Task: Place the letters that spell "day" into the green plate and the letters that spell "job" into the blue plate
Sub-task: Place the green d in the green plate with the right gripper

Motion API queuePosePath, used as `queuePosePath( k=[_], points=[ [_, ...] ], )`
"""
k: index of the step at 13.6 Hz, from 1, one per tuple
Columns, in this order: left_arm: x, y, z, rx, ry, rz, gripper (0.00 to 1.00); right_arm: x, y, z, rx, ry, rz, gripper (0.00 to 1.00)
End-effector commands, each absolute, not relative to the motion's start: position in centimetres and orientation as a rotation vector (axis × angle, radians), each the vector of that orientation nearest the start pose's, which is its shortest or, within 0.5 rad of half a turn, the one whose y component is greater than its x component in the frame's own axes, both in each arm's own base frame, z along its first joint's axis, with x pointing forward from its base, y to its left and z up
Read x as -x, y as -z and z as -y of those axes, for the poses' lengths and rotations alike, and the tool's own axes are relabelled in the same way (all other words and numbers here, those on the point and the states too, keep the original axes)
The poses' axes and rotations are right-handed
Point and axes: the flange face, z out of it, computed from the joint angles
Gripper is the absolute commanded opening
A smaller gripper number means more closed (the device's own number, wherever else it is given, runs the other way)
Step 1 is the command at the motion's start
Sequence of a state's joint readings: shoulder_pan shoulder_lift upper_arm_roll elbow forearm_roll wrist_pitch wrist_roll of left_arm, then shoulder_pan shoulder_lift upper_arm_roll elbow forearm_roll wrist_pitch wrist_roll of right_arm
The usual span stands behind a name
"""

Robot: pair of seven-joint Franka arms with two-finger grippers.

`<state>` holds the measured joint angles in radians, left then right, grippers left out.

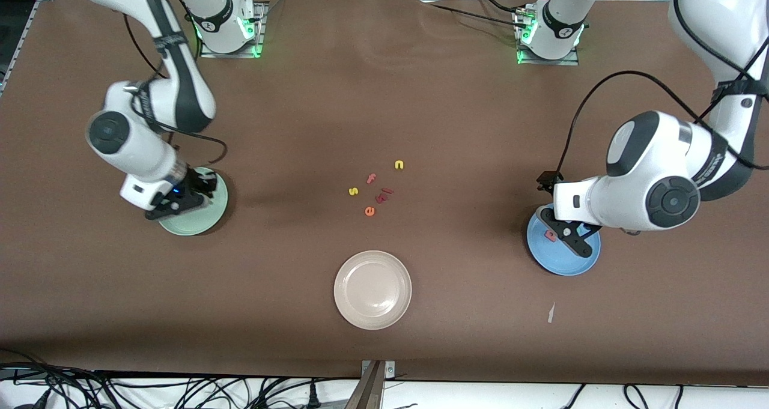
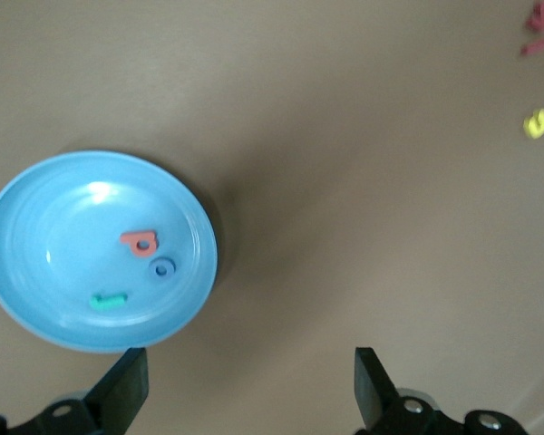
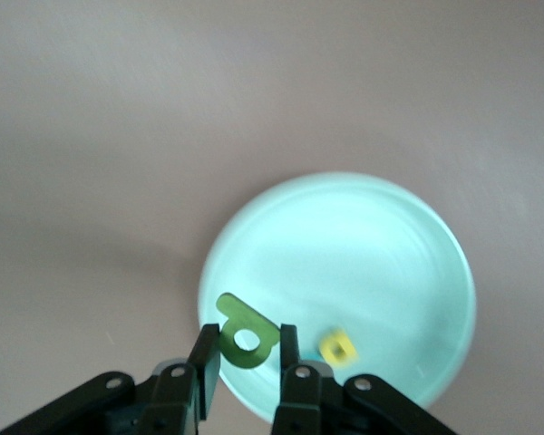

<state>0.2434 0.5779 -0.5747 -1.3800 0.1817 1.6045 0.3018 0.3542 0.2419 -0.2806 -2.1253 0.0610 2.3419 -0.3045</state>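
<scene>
Currently right gripper (image 3: 246, 358) over green plate (image 3: 363, 236), fingers clamped on dark green "d" (image 3: 245, 333); yellow "a" (image 3: 337, 348) lies in plate. Left gripper (image 2: 251, 385) spread wide beside blue plate (image 2: 36, 236), which holds salmon "b" (image 2: 140, 242), blue "o" (image 2: 163, 267), teal "j" (image 2: 109, 301).

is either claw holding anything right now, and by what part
The right claw pinches the green "d" by its lower edge, over the green plate. The left claw is open and holds nothing.
</scene>
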Motion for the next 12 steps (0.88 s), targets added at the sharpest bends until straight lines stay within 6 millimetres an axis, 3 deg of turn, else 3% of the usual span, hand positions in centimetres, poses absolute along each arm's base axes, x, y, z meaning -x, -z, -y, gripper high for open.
queuePosePath(
  k=[1,2,3,4,5,6,8,11,12],
  points=[
    [-64.5,-44.4,13.0,3.126,-0.411,-0.683,1.00,-52.0,-29.6,-2.1,3.085,-0.089,0.569,0.07],
    [-64.0,-46.1,12.8,3.127,-0.396,-0.591,1.00,-52.0,-29.6,-2.0,3.085,-0.089,0.566,0.08],
    [-63.5,-47.8,12.6,3.123,-0.366,-0.533,1.00,-52.0,-29.6,-2.0,3.086,-0.089,0.564,0.24],
    [-62.8,-50.3,12.5,3.115,-0.309,-0.472,1.00,-51.9,-29.5,-1.9,3.085,-0.092,0.564,0.51],
    [-62.3,-51.4,12.4,3.106,-0.306,-0.440,1.00,-51.9,-29.5,-2.0,3.085,-0.091,0.562,0.95],
    [-62.0,-51.8,12.4,3.100,-0.314,-0.437,1.00,-52.0,-29.7,-2.0,3.086,-0.087,0.564,1.00],
    [-61.9,-53.6,11.5,3.105,-0.271,-0.410,1.00,-52.1,-30.0,-2.0,3.088,-0.075,0.550,1.00],
    [-62.5,-56.5,9.1,3.159,-0.213,-0.334,1.00,-52.6,-31.0,-2.1,3.084,-0.022,0.515,1.00],
    [-62.8,-56.5,7.0,3.190,-0.222,-0.269,1.00,-53.0,-31.9,-2.2,3.083,0.005,0.511,1.00]
  ],
)
